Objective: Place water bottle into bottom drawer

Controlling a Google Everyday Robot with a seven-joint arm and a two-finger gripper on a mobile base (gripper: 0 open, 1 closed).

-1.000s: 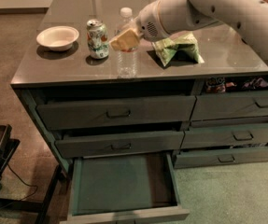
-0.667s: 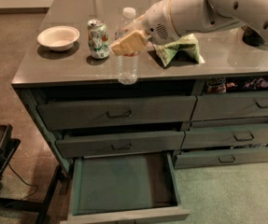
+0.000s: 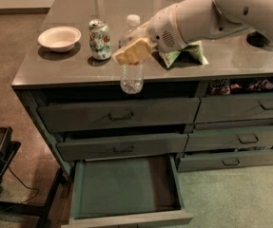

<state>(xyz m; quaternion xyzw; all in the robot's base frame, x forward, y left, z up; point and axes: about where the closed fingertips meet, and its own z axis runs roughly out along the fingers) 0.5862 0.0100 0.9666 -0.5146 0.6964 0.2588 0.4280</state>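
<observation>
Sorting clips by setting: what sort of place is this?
Likely an office break room: a counter over drawers, with a bowl, can and snack bag on it. The pincer holds the bottle at the counter's front edge.

1. The arm (image 3: 231,13) is thick, rounded, glossy white, with two small dark dots toward 2 o'clock.
2. Its wrist shows a speckled grille patch and a thin tan ring.
3. The gripper (image 3: 132,51), at 12 o'clock from centre, has blocky tan fingers clamping the water bottle (image 3: 132,77).

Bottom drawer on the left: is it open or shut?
Open: the bottom drawer is pulled out, its teal floor showing. The tool grips the water bottle upright over the front edge of the counter.
</observation>
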